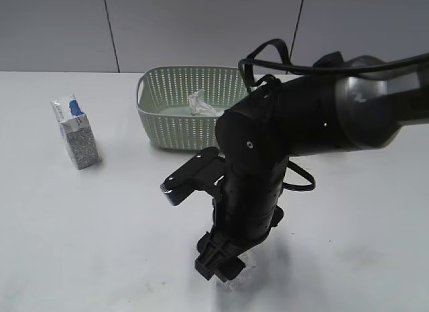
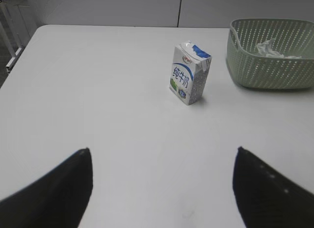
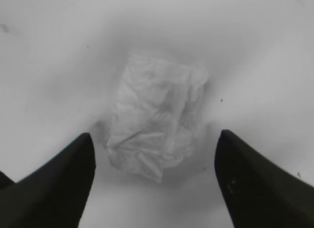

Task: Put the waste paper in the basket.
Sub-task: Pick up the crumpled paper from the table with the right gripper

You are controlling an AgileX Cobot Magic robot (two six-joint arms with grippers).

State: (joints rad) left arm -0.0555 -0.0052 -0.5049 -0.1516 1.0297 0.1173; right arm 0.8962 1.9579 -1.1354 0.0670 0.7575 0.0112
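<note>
Crumpled waste paper (image 3: 157, 122) lies between the wide-spread fingers of the right gripper (image 3: 154, 181), judged light, soft, compressible; best pinched across its middle.

A milk carton (image 2: 190, 73) stands left of mid-table; the green basket (image 2: 274, 66) near the far edge holds crumpled paper (image 2: 271, 48).

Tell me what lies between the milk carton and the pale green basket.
Only bare white table separates the small milk carton from the pale green slotted basket, clearest in the left wrist view.
</note>
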